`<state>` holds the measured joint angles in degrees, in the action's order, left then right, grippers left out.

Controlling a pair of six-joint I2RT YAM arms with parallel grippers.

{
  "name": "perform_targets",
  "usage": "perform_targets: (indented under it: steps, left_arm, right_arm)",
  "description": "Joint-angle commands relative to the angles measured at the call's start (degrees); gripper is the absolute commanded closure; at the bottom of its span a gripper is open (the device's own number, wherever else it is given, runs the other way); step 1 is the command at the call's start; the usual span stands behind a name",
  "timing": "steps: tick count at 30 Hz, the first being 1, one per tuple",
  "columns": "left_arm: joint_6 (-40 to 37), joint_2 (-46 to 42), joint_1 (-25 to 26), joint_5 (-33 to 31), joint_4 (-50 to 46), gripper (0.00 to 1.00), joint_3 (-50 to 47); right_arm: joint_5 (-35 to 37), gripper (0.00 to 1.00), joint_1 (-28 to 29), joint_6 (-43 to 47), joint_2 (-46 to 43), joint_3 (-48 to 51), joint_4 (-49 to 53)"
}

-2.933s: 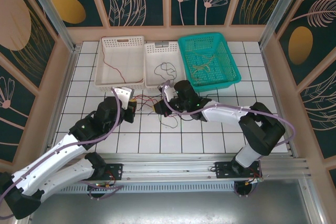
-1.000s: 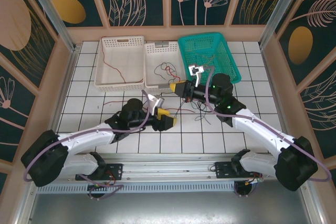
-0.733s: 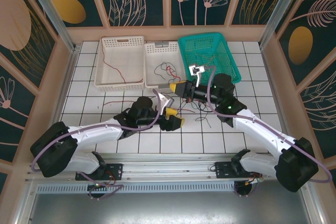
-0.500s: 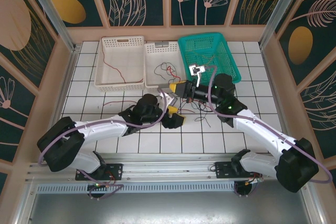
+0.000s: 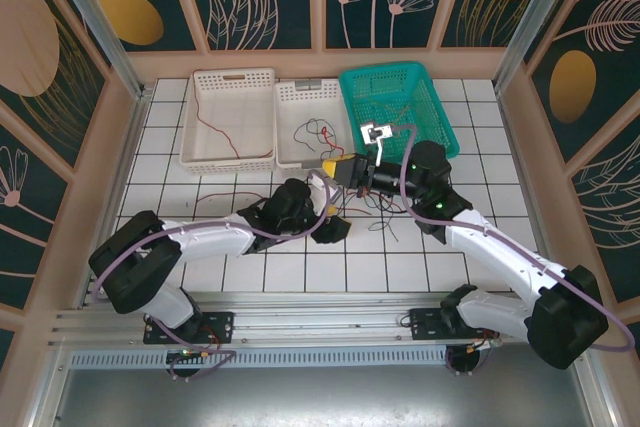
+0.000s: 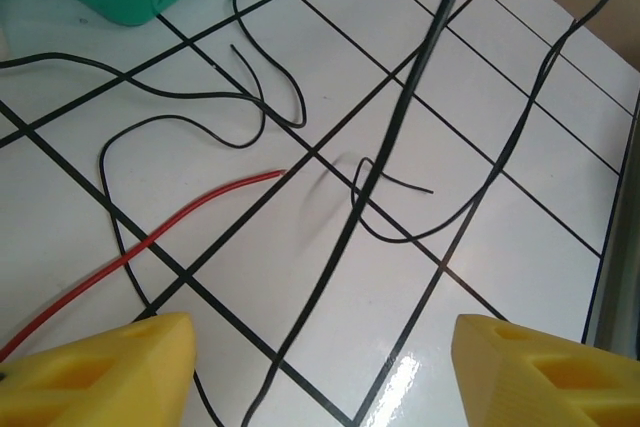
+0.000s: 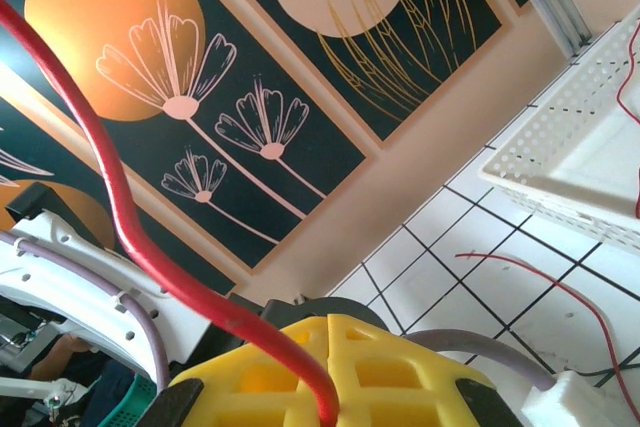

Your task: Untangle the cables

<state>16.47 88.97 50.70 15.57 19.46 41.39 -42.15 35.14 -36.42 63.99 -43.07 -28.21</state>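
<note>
White tiles (image 5: 170, 209) near the arms carry loose black cables (image 6: 262, 117) under the left gripper (image 6: 320, 352), its fingers (image 6: 110, 367) spread and empty. It should pinch one black strand only while the right gripper (image 7: 325, 387), clamped on the red cable (image 7: 105, 182), holds taut. Beyond: white basket (image 5: 228, 76) with a red wire (image 5: 212, 134), second white basket (image 5: 312, 87) with dark wires (image 5: 318, 130), teal basket (image 5: 445, 137), contents unclear.

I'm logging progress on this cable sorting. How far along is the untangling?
Not done yet: a lone red cable lies in the left white basket, and others sit in the middle white basket. In hand: the right hand is shut on a red cable, with the left hand open above the tiles. Left: black cables and a red end crossing loosely there.
</note>
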Motion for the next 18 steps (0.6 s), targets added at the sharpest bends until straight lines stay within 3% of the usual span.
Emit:
perform_targets:
  steps: [1,5,10,15,18]
  left_arm:
    - [-1.8,1.1,0.3,-0.5,0.6,0.41,2.5]
    - [-2.1,2.3,0.4,0.1,1.2,0.62,3.0]
    - [-2.0,2.3,0.4,-0.1,1.6,0.77,2.5]
    - [-1.8,0.3,0.3,-0.7,1.6,1.0,1.0]
    - [-1.0,-2.0,0.4,-1.2,1.4,1.0,-0.1]
  right_arm:
    - [-1.9,1.0,-0.2,-0.9,-1.5,-0.3,-3.7]
    - [-1.9,1.0,-0.1,-1.3,-1.9,-0.2,-3.9]
    - [-1.5,1.0,-0.1,-0.9,-2.7,-0.1,-3.3]
    - [0.5,1.0,-0.3,0.0,-4.2,0.2,-1.7]
    - [2.9,1.0,-0.8,0.7,-5.3,0.6,-0.1]
